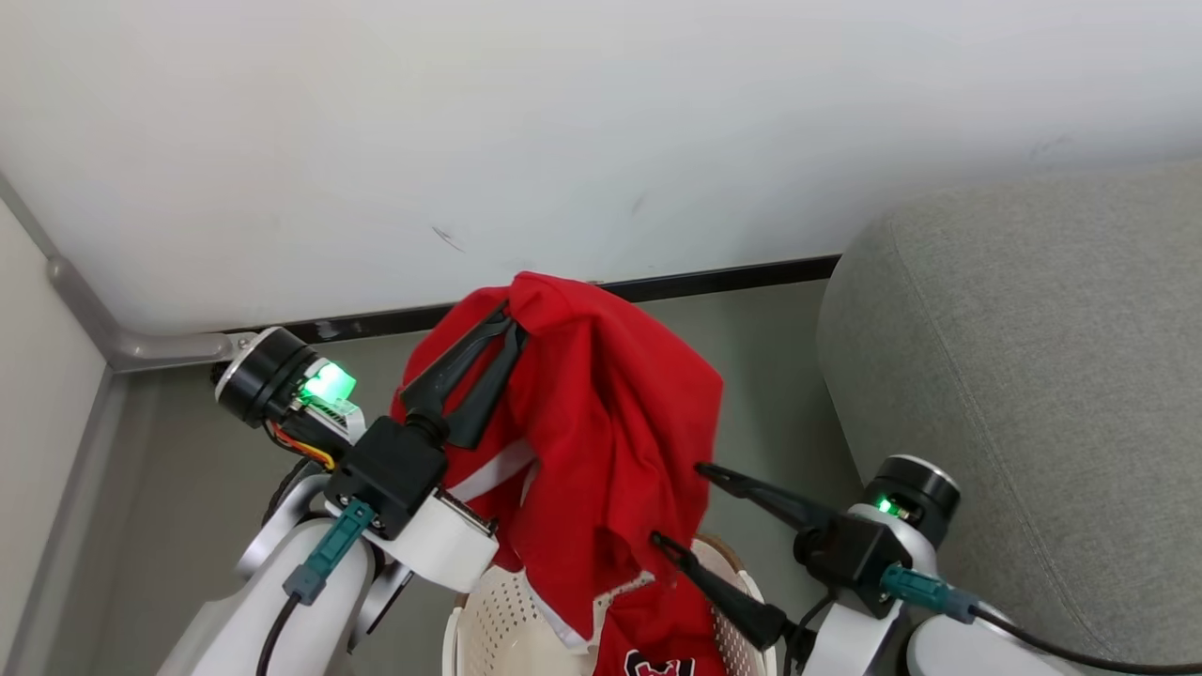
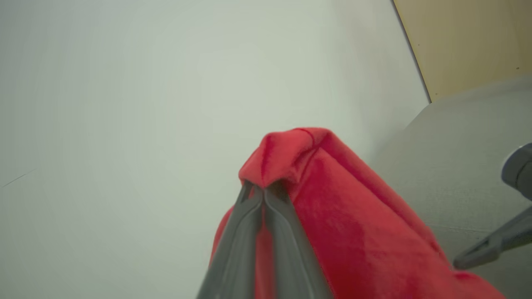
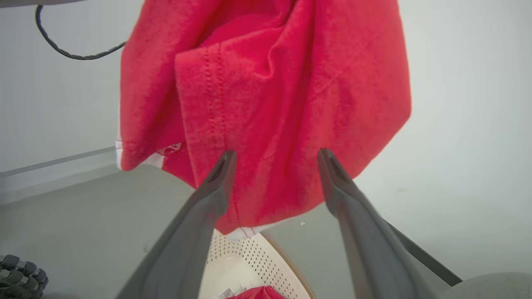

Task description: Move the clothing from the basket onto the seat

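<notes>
**Head view.** L. arm raised; left gripper (image 1: 510, 324) is seen closed, its fingers pinched on the top fold of a red garment (image 1: 610, 413) w/ white trim, which hangs from it in front of the wall (image 1: 563, 122). The lower hem drapes down over the basket (image 1: 498, 610), set on the floor (image 1: 188, 469); whether hem and rim touch cannot be told. The right gripper (image 1: 678, 502) is held wide open just beside the hanging cloth, nothing grasped. A second piece, a red jersey (image 1: 657, 648) w/ black-and-white lettering, lies in the basket. The grey sofa (image 1: 1033, 357) stands to the robot's right, near the basket.

**Left wrist view.** The left gripper (image 2: 257, 191) is shown w/ fingers pressed together; a peak of the red garment (image 2: 353, 216) is bunched over the tips. The sofa (image 2: 469, 145) is seen beyond.

**Right wrist view.** The fingers of the right gripper (image 3: 276, 154) are spread apart, w/ the red garment (image 3: 266, 83) hanging ahead; contact cannot be confirmed. The basket (image 3: 257, 257) lies below.

**Progress (judged).** Approx. early stage: one garment is lifted, not yet carried to the sofa; the jersey remains to be picked. Both placements are left to do.
</notes>
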Robot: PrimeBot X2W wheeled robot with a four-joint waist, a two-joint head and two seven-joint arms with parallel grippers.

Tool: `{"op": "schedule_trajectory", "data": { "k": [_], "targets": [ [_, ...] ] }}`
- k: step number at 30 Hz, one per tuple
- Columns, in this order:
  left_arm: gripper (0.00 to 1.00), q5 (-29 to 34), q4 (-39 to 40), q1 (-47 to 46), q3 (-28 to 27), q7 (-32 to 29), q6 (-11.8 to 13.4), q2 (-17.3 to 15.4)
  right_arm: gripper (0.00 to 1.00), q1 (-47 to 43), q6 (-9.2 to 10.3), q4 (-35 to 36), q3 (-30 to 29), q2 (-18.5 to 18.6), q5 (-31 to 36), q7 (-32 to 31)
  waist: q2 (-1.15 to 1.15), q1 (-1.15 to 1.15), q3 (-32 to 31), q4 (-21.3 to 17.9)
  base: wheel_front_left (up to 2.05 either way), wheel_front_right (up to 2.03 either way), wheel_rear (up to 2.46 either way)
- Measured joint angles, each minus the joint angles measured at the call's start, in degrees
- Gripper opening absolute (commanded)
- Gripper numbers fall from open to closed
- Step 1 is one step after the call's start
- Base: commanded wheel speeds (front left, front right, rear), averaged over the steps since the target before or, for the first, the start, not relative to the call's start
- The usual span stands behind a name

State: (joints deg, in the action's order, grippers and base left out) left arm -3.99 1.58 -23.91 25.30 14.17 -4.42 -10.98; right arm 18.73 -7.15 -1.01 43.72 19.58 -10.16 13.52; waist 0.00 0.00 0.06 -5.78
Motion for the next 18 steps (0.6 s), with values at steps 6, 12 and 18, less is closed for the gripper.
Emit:
{"op": "schedule_trajectory", "data": {
  "k": [6,12,18],
  "targets": [
    [0.0,-0.01,0.88,0.0,1.45,-1.09,-0.29,0.47,1.0,-0.01,0.0,-0.41,2.98,-1.43,-1.94,-0.15,0.0,0.0,-0.9,0.55,0.0,0.0,0.0],
    [0.0,-0.01,1.35,0.0,2.54,-2.58,-0.38,0.97,1.0,-0.02,0.0,-0.52,3.16,-1.56,-2.75,-0.15,0.0,0.0,-1.36,1.26,0.0,0.0,0.0],
    [0.0,-0.43,2.3,-0.01,3.68,-3.54,-0.79,1.53,1.0,0.28,0.0,-1.62,0.78,-2.13,-1.36,-0.14,0.0,0.0,-1.48,1.58,0.0,0.0,0.0]
  ]
}}
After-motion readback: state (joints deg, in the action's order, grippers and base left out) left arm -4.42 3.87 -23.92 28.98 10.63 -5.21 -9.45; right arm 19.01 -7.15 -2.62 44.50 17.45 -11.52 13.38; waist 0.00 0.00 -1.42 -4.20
